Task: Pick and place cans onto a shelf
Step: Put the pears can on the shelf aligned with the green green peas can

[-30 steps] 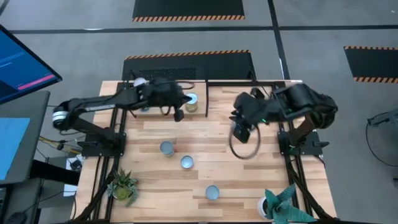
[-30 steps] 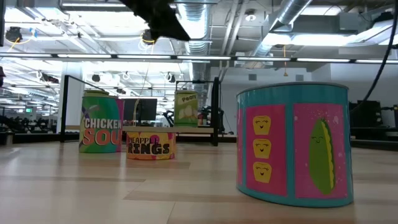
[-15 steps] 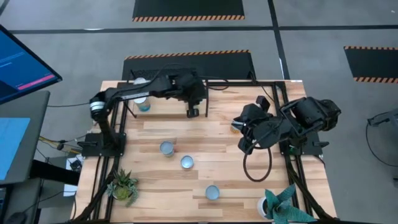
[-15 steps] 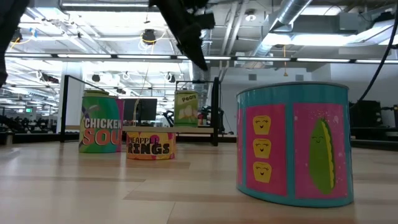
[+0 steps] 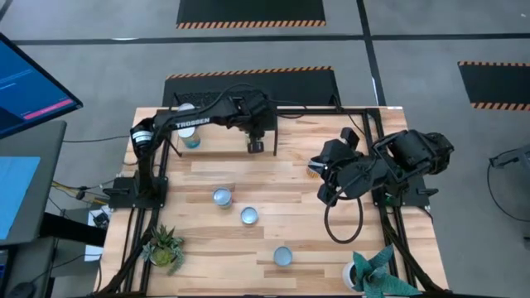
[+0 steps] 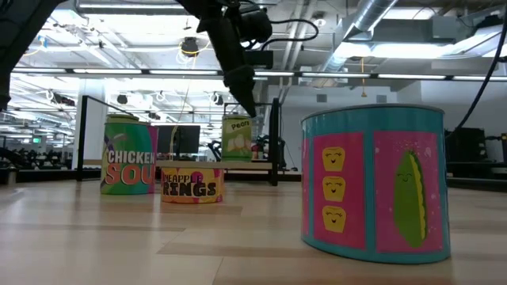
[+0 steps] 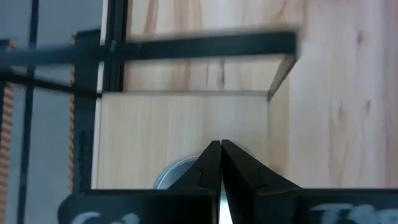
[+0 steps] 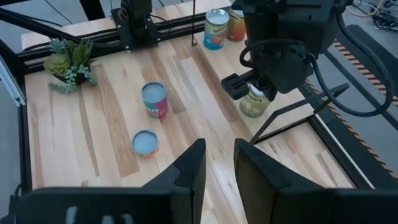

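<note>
the left gripper (image 7: 221, 163) hangs over the pale wood shelf (image 7: 180, 124) in its thin black frame, dark fingers pressed together and gripping nothing. just below sits a round pear can (image 8: 252, 102) with a silver top. the right gripper (image 8: 219, 163) waits partly opened, slightly apart.

Table (image 5: 290, 223) is pale planked wood w/ visible grain and a smooth, slightly satin finish; shelf (image 7: 180, 130) is a lighter, plain wood panel in a thin matt black metal frame. Cans have shiny metal tops, e.g. the can on the shelf (image 8: 254, 102), and glossy printed labels, esp. the pink/teal can (image 6: 372, 184). Left gripper (image 7: 220, 163) and right gripper (image 8: 219, 165) fingers look like matt black plastic.
</note>
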Controlling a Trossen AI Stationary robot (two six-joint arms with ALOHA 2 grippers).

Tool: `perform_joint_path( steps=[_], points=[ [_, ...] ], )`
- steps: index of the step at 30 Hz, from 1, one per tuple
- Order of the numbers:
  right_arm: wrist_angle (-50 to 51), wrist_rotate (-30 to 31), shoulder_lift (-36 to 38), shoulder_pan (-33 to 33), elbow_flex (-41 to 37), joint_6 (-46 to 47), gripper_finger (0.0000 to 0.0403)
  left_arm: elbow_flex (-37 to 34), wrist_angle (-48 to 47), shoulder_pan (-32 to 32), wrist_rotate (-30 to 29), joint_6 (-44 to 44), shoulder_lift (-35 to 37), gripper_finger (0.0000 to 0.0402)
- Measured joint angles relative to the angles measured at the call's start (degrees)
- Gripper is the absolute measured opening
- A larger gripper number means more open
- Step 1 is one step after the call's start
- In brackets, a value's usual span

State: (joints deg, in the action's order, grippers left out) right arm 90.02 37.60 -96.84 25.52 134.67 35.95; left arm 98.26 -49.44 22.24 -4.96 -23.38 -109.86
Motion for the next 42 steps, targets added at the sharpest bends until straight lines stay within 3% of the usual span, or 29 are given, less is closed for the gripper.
perform_joint_path(
  steps=[8, 22, 33, 42],
  points=[
    [0.00, -0.02, 0.00, -0.02, 0.00, -0.42, 0.0106, 0.00, -9.53, 2.36, -3.21, 0.32, 0.02, 0.0001],
    [0.00, -0.04, 0.00, -0.02, 0.00, -0.42, 0.0106, 0.00, -24.33, 8.24, -3.36, 3.62, 0.07, 0.0001],
    [0.00, -0.07, 0.00, -0.02, 0.00, -0.42, 0.0106, -0.02, -25.08, 13.13, -6.75, 3.71, 0.11, 0.0001],
    [-0.01, -0.06, 0.00, -0.02, 0.00, -0.42, 0.0106, -0.07, -30.74, 11.51, 1.10, 6.67, 2.24, 0.0001]
  ],
)
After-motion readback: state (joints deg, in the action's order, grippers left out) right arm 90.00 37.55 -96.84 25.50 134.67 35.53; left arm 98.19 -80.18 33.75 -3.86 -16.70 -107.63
